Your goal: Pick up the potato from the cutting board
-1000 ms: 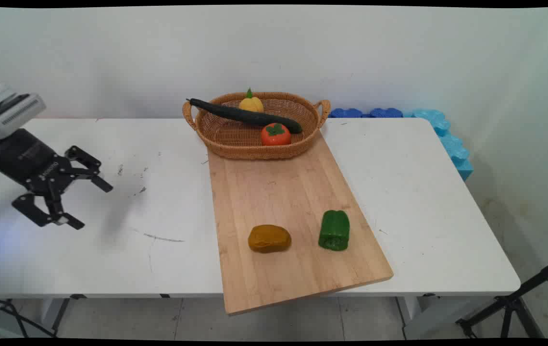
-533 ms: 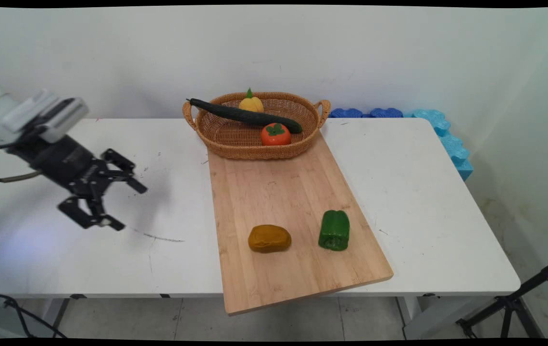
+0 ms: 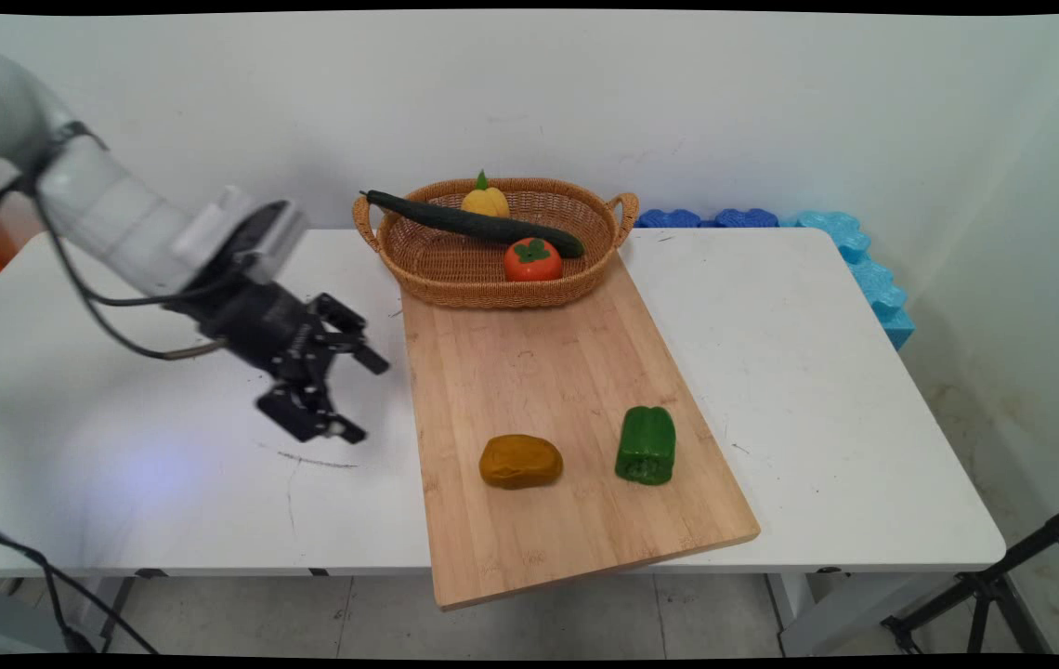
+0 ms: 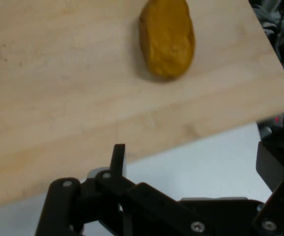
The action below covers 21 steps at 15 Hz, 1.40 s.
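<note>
My gripper [image 3: 366,400] hangs open and empty over the white table [image 3: 167,483], just left of a wooden cutting board [image 3: 539,372]. A brownish-yellow potato [image 3: 520,461] lies on the board's near part, the closest thing to the gripper, with a green bell pepper [image 3: 647,445] to its right. In the hand view the potato [image 4: 167,37] lies ahead on the board [image 4: 58,98], beyond the board's edge, and the gripper [image 4: 196,162] is over the white table with nothing between its fingers [image 4: 118,156].
A wicker basket [image 3: 492,293] at the board's far end holds a dark cucumber [image 3: 474,224], a red tomato [image 3: 532,260] and a yellow pepper [image 3: 486,200]. Blue foam pieces [image 3: 869,274] line the table's far right edge. A black tripod [image 3: 1003,581] stands at lower right.
The arm has swung to the right across the table, bringing the gripper from the far left up close to the board's left edge. The gripper stays open. Nothing on the board or in the basket moved.
</note>
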Motion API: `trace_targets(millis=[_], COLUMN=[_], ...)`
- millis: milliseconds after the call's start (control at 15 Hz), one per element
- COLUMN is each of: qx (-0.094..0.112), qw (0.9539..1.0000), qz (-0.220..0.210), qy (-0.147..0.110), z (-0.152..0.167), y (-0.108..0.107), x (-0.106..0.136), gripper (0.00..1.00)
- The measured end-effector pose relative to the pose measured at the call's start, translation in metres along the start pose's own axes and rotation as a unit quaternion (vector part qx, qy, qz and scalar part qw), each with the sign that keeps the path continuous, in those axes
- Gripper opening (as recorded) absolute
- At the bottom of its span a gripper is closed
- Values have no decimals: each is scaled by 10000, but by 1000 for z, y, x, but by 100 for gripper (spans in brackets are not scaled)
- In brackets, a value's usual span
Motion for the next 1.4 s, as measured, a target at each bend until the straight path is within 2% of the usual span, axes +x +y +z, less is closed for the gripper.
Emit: trace_targets(millis=[400,800,1400], qx=[99,89,116], qw=[9995,9985,9973], qz=[-302,-523,-691], qy=[-46,-116,-226], z=[53,98,150], y=[-6,-6,-4], x=[40,64,83], gripper=[100,100,100])
